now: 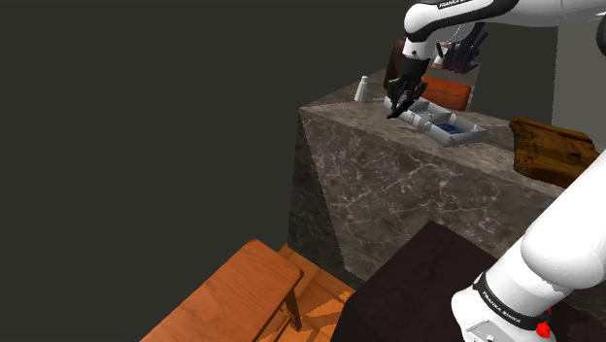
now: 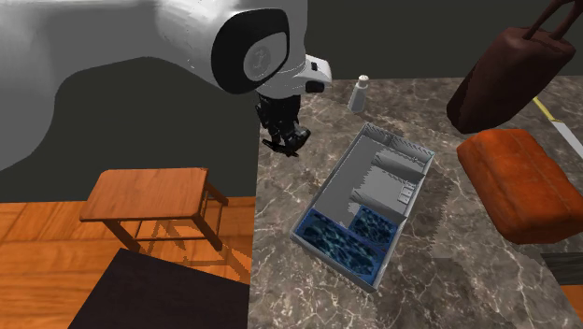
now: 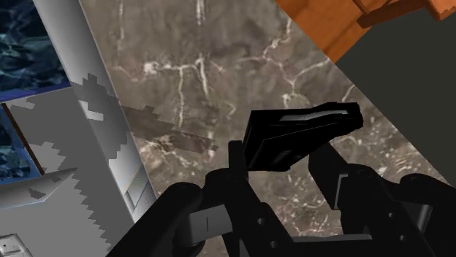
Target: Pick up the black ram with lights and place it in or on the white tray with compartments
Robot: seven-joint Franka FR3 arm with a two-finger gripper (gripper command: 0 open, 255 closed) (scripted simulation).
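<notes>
Wrist view: the black RAM stick [image 3: 299, 135] is clasped between the fingers of the black hand [image 3: 281, 164], held above the marbled stone table [image 3: 219, 66]. In the second exterior view the hand hangs near the table's edge, with the white compartment tray [image 2: 327, 192] at its 3 o'clock. Two of the tray's compartments are patterned blue. A small white bottle [image 2: 359, 93] stands at the tray's 12 o'clock and an orange cushion [image 2: 519, 182] lies at its 3 o'clock. In the shoulder view the white arm [image 1: 505, 12] bears FRANKA lettering.
</notes>
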